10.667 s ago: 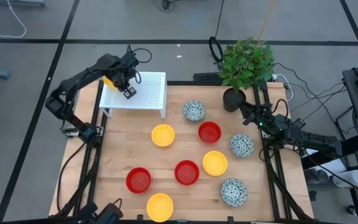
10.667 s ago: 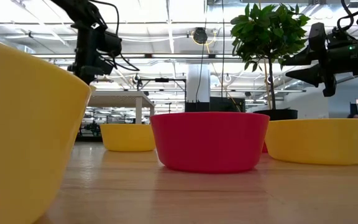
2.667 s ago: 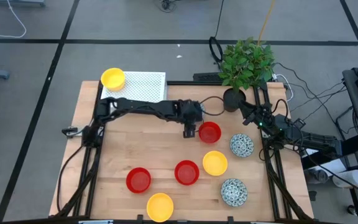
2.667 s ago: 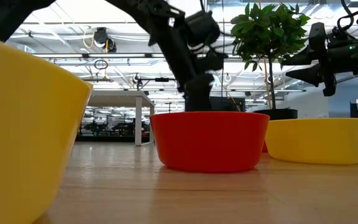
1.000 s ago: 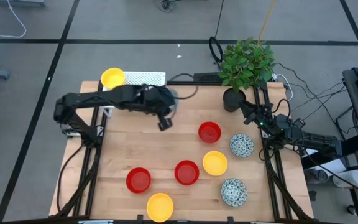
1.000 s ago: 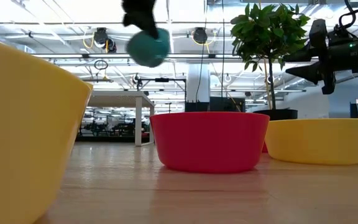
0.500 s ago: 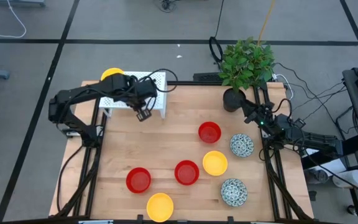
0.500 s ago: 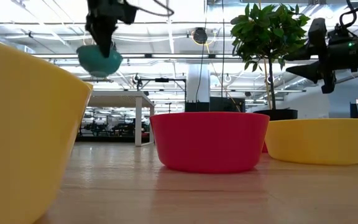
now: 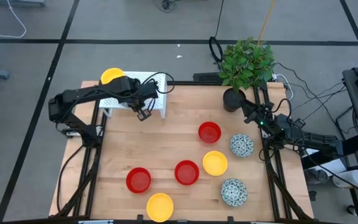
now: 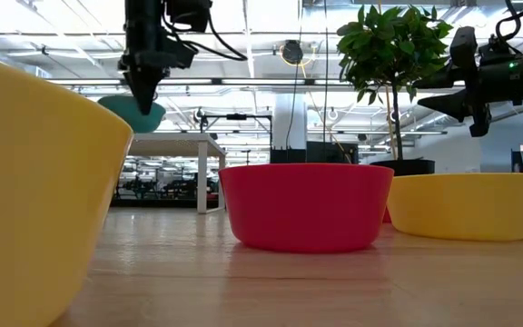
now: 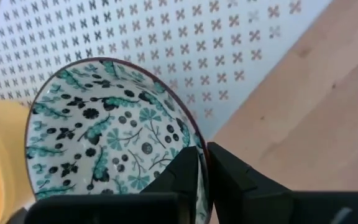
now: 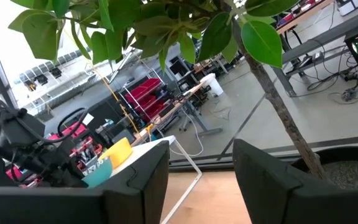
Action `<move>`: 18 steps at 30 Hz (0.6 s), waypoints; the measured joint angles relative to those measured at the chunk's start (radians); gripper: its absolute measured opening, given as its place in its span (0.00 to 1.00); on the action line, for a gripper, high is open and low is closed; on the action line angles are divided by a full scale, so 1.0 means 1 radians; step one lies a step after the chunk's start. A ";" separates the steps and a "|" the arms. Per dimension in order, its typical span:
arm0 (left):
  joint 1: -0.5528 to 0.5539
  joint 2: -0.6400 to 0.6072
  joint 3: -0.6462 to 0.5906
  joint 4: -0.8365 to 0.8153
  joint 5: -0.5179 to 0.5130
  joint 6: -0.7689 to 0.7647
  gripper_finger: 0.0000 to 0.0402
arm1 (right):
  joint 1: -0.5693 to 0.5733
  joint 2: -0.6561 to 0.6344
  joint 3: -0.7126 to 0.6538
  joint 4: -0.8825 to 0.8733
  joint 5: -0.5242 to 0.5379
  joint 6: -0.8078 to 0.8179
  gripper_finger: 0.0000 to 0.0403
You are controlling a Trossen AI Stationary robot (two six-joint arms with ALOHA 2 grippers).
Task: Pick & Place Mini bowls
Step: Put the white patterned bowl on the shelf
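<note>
My left gripper (image 11: 202, 163) is shut on a white mini bowl with a blue-green pattern (image 11: 107, 127). It holds the bowl over the white perforated rack (image 9: 157, 81), next to a yellow bowl (image 9: 112, 76) on the rack. In the low view the held bowl (image 10: 133, 112) hangs under the gripper (image 10: 145, 77). In the high view the left arm (image 9: 129, 93) hides it. On the table rest three red bowls (image 9: 209, 132), two yellow ones (image 9: 215, 162) and two patterned ones (image 9: 242, 145). My right gripper (image 9: 248, 113) waits open beside the plant pot. My left gripper pinches the patterned bowl's rim (image 11: 190, 144), one finger inside the bowl and one outside. The fingers (image 10: 150, 86) come down from above. The bowl is clear of the table, mouth up and nearly level, above the rack; whether it touches the rack I cannot tell.
A black pot with a leafy plant (image 9: 234, 98) stands at the table's far right corner, next to the right arm. The wooden table (image 9: 123, 149) has bare room on its left half in front of the rack. A big yellow bowl (image 10: 34, 182) fills the low view's left.
My left gripper has carried the patterned bowl from mid-table toward the far left corner, over the rack. In the last half second it has sunk a little and the bowl has levelled out. The gripper has stayed shut on the rim.
</note>
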 joint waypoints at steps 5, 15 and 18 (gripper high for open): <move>0.000 0.000 -0.001 0.004 -0.064 -0.038 0.06 | 0.000 0.000 0.000 0.000 0.000 0.000 0.41; 0.000 0.000 -0.001 -0.039 -0.074 -0.100 0.25 | 0.000 0.000 0.000 0.000 -0.001 0.000 0.41; 0.000 0.000 0.000 -0.041 -0.094 -0.100 0.34 | 0.000 0.000 0.000 0.000 -0.001 0.000 0.41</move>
